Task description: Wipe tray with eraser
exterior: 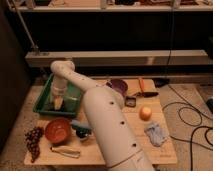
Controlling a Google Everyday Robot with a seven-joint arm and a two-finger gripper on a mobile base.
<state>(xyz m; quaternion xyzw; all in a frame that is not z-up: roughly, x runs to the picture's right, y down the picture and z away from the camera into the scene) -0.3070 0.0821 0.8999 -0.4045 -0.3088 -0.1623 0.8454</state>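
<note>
The green tray (46,98) lies at the back left of the wooden table. My white arm rises from the bottom centre of the camera view and bends down into the tray. My gripper (58,103) points down onto the tray floor, left of its middle. The eraser does not show; any dark block would be hidden under the gripper's tip.
An orange bowl (57,130), dark grapes (33,140) and a teal-blue object (81,127) sit in front of the tray. A purple bowl (119,86), an orange fruit (145,113) and a blue cloth (156,134) lie to the right. Cables (192,117) run over the floor at right.
</note>
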